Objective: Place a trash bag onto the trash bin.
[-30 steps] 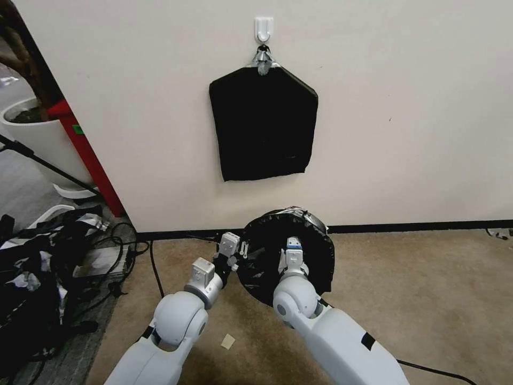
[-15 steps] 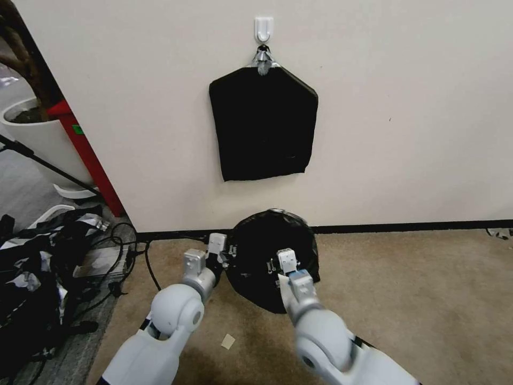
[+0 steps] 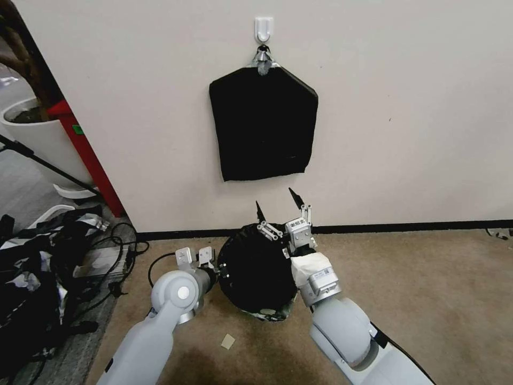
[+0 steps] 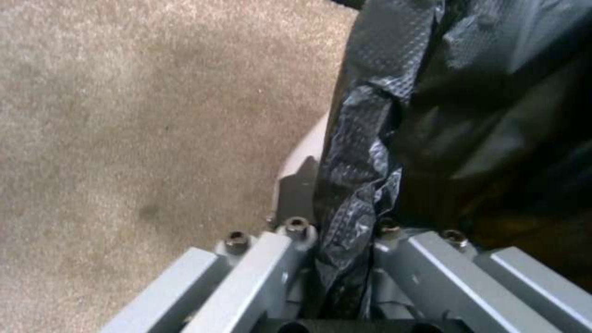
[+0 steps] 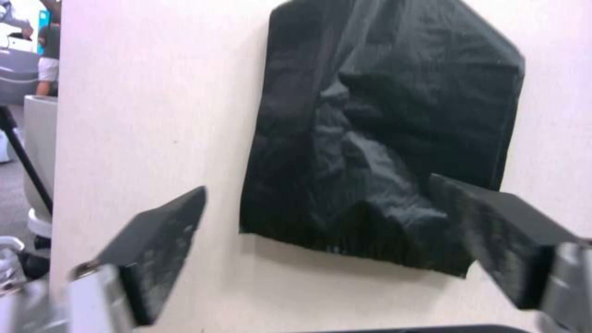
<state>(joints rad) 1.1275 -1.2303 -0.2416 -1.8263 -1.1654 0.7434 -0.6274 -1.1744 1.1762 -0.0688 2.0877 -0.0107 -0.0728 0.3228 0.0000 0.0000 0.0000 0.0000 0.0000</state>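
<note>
The trash bag (image 3: 256, 270), glossy black and crinkled, is draped over the trash bin on the carpet by the wall. A strip of the bin's cream wall (image 4: 300, 178) shows below the bag's edge in the left wrist view. My left gripper (image 3: 215, 266) is at the bag's left side, shut on a bunched fold of the plastic (image 4: 345, 249). My right gripper (image 3: 278, 206) is raised above the bag's far rim and pointing up at the wall. Its black fingertips (image 5: 162, 230) are spread wide with nothing between them.
A flat pack of black bags (image 3: 262, 123) hangs from a clip on a white wall hook. At the left are a large white plant pot (image 3: 43, 139), a red post (image 3: 85, 155), and cables and clutter on the floor (image 3: 48, 256). A paper scrap (image 3: 228, 341) lies on the carpet.
My right gripper has come up out of the bag's mouth and now points at the wall, open. My left arm pulled back leftward, and the bagged bin shifted left with it.
</note>
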